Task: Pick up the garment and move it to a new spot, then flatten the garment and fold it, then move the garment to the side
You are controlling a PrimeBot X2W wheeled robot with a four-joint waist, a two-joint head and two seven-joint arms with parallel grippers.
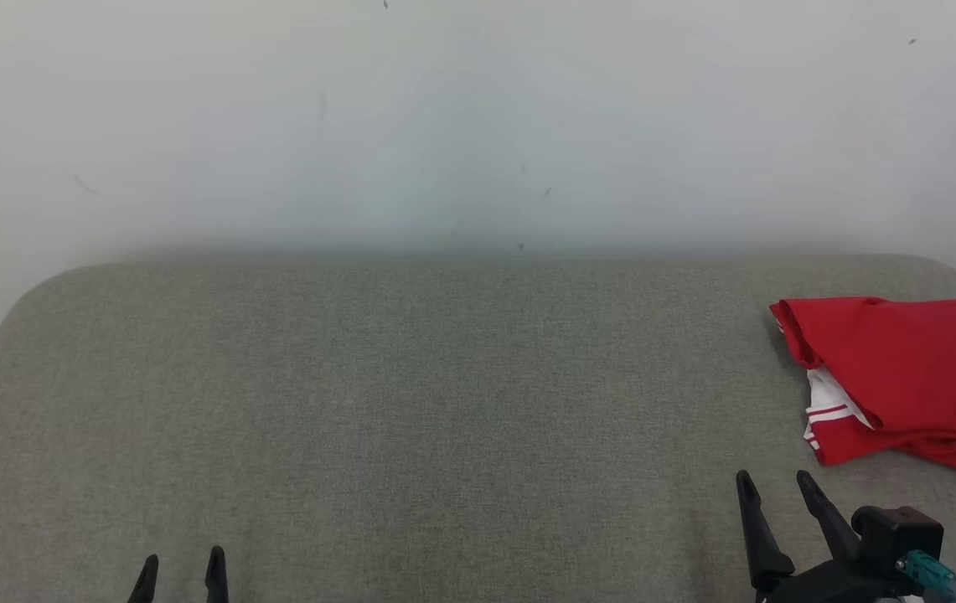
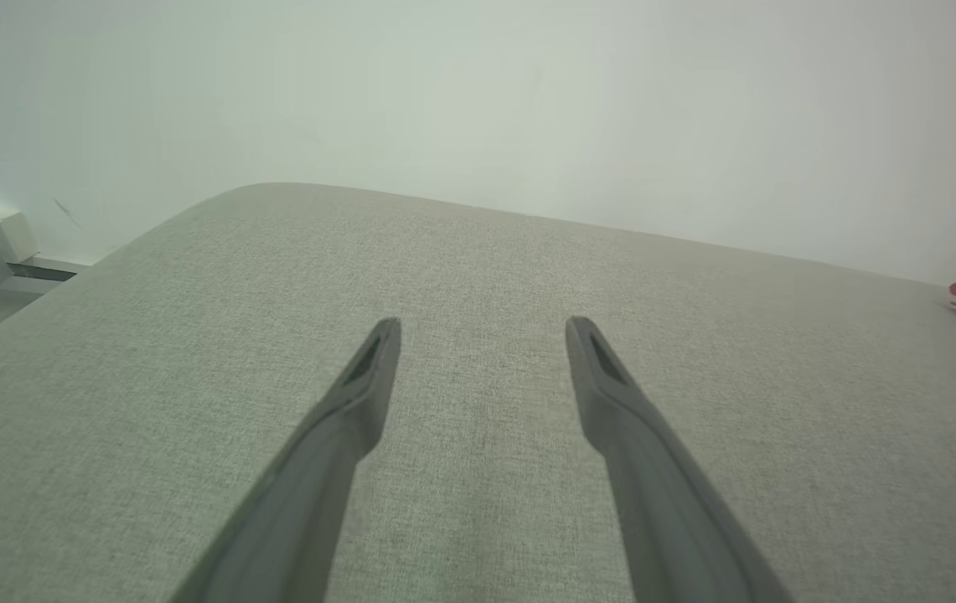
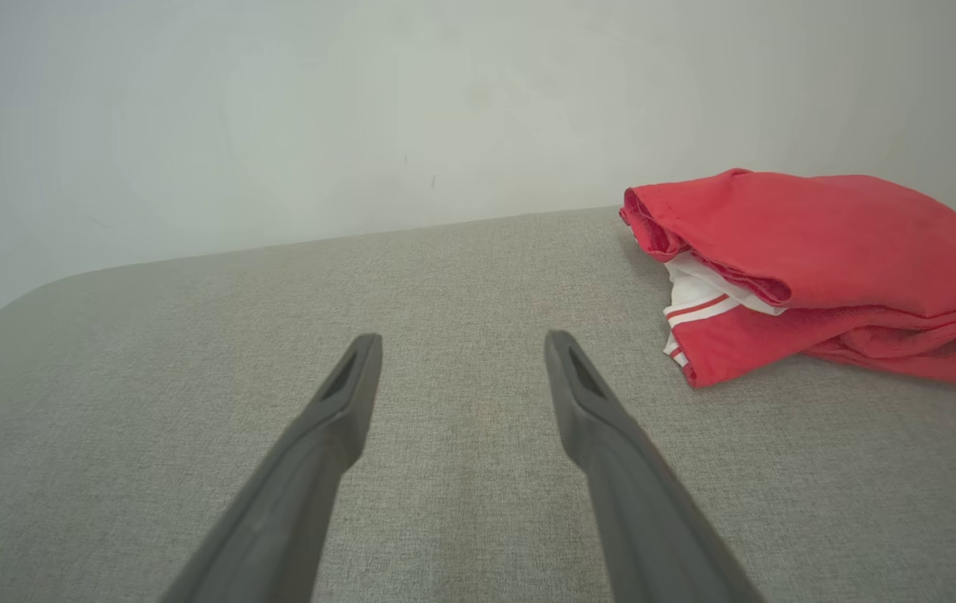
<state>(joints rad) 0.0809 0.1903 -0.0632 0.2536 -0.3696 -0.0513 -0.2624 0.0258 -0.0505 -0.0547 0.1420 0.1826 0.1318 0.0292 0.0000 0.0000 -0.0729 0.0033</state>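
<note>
While idling with left end effector (image 1: 183,554) and right end effector (image 1: 774,476) released, eyeing soft floppy garment (image 1: 905,368) ahead-right, probably pinching its near edge.

My left gripper (image 1: 182,559): low at the lower left of the head view, two dark tips showing, spread apart, nothing between them. My right gripper (image 1: 774,479): lower right, fingers parted, leaning slightly left, empty. Dark wrist block (image 1: 896,532) sits behind them.
</note>
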